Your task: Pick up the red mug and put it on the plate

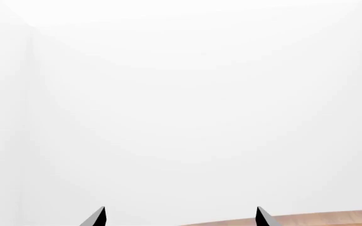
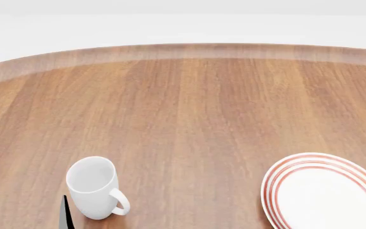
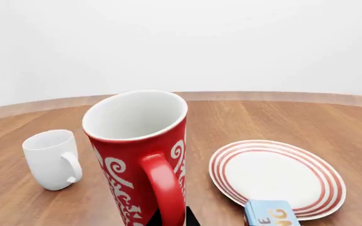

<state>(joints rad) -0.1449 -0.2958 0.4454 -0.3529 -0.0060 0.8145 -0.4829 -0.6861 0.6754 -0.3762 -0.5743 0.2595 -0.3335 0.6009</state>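
The red mug (image 3: 140,155) is held upright beside the plate (image 3: 275,176); right end effector grip cannot be confirmed; left end effector (image 2: 27,210) apart; level transfer over the plate centre is advised

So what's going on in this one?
A two-armed robot is working at a wooden table. The right wrist view looks straight at the red mug, upright and very close, handle toward the camera; whether the right tool is closed on it can't be told. The plate lies bare beside it, with a blue box at its near rim. A white mug stands by the left tool, which is open and empty.
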